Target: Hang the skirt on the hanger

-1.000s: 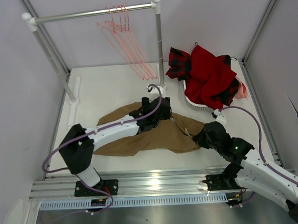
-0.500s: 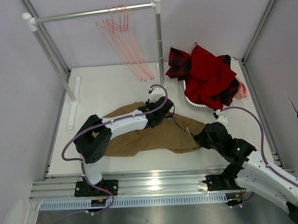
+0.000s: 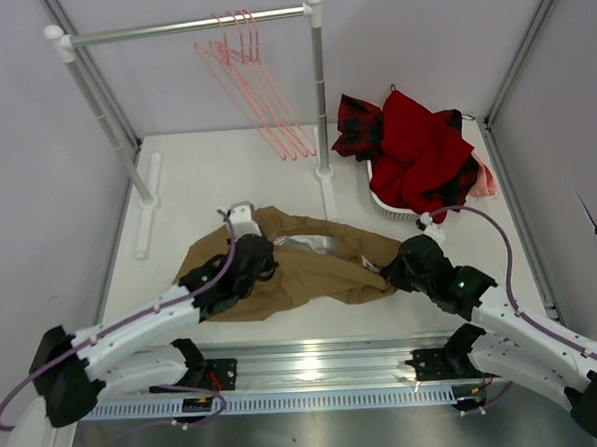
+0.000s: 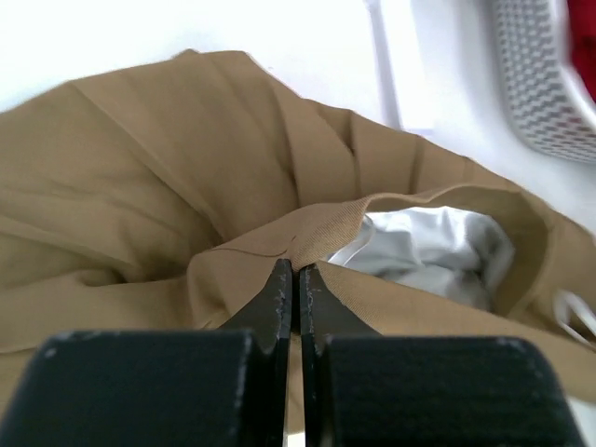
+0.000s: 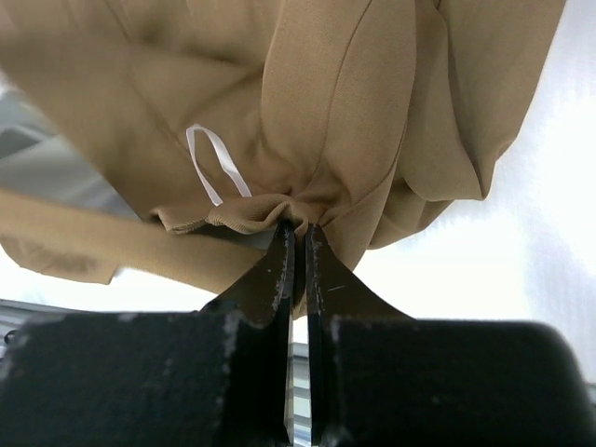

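- While the skirt (image 3: 321, 272) lay bunched on the table (image 3: 196, 179), its long axis ran side to side between the two arms.
- The left gripper (image 4: 296, 279) was pressed together on a fold of the waist edge, just beside the pale lining (image 4: 428, 247).
- The right gripper (image 5: 298, 233) pinched the skirt's right end.
- The hanger (image 3: 273, 115) hung on the rail (image 3: 168, 30), well behind the skirt and nearer the left gripper, so the lift probably had to go up and back.

arms (image 3: 134, 332): white links, black joints | cables (image 3: 463, 208): purple | gripper fingers (image 4: 277, 303): black
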